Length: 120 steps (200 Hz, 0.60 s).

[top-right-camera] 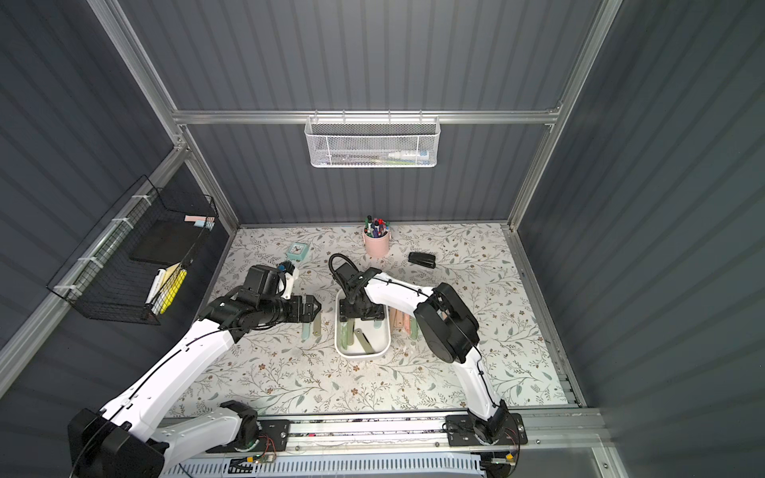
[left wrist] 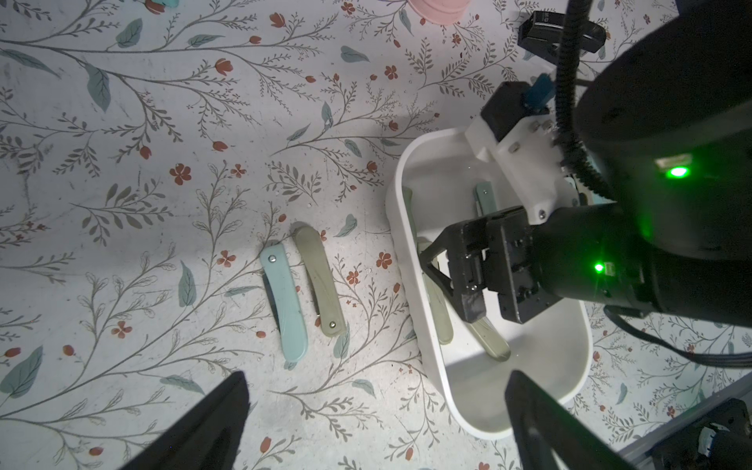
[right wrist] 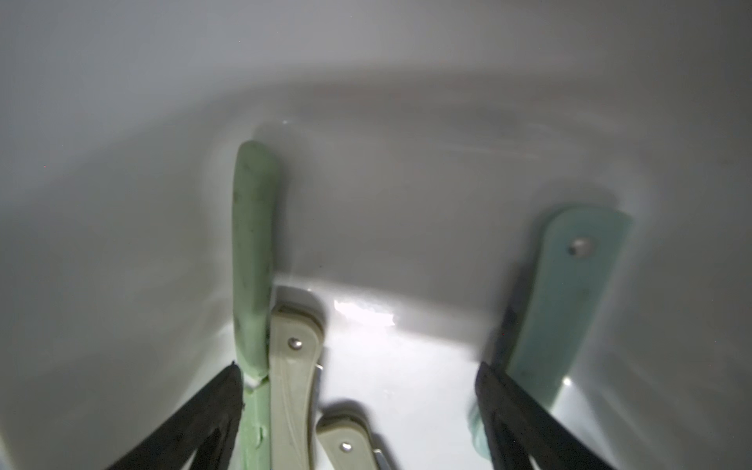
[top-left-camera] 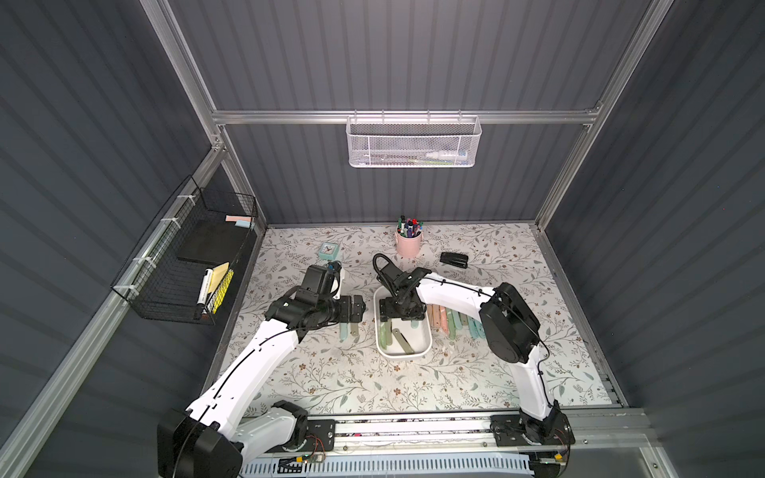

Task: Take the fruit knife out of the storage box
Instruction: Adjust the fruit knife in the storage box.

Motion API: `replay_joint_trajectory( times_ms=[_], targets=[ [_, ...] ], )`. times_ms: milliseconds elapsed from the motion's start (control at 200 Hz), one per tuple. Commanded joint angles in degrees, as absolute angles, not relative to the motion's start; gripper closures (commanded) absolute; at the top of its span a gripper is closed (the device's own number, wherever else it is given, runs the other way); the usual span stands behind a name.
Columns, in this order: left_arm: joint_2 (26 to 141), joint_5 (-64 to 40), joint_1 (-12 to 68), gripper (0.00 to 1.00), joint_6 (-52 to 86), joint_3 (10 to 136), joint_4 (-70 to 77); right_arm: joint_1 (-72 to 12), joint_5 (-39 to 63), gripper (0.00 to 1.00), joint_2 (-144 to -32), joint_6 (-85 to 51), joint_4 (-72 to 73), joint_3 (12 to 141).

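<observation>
Lower centre, in storage box (right wrist: 122, 162) — fruit knife (right wrist: 294, 378), folded: likely light, stiff, slick; pinch mid-handle; left gripper (left wrist: 376, 378), right gripper (right wrist: 358, 374) jaws wide.

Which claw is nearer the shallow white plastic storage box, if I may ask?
Right: the right claw sits inside the storage box; the left claw hangs beside it.

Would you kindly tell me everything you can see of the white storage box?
The storage box is a shallow white tub, plastic by its look, oblong with rounded corners and a smooth rim. It sits flat on the flowered table. Inside lie folded knives: a green knife, beige knives, a pale blue knife. The right gripper reaches into it, open.
</observation>
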<state>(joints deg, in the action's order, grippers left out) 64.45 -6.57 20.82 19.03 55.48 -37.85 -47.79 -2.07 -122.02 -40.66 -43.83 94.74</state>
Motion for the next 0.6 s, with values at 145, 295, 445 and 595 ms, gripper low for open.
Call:
replay_joint_trajectory(
  times_ms=[145, 295, 445, 595],
  targets=[
    [64.66, -5.98, 20.65, 0.01, 18.98, 55.31, -38.67, -48.43, -11.76, 0.07, -122.18, -43.05, -54.51, 98.47],
    [64.52, -5.81, 20.65, 0.01, 19.07, 55.26, -38.67, -48.35, -10.82, 0.05, -124.63, -42.98, -54.97, 99.84],
    [64.53, -5.8, 20.65, 0.01, 19.07, 55.28, -38.67, -48.34, -10.22, 0.05, -126.99, -43.07, -55.1, 101.2],
    [64.53, -5.8, 20.65, 0.01, 19.03, 55.31, -38.67, -48.34, -9.24, 0.05, -128.97, -42.72, -55.45, 102.98]
  ],
)
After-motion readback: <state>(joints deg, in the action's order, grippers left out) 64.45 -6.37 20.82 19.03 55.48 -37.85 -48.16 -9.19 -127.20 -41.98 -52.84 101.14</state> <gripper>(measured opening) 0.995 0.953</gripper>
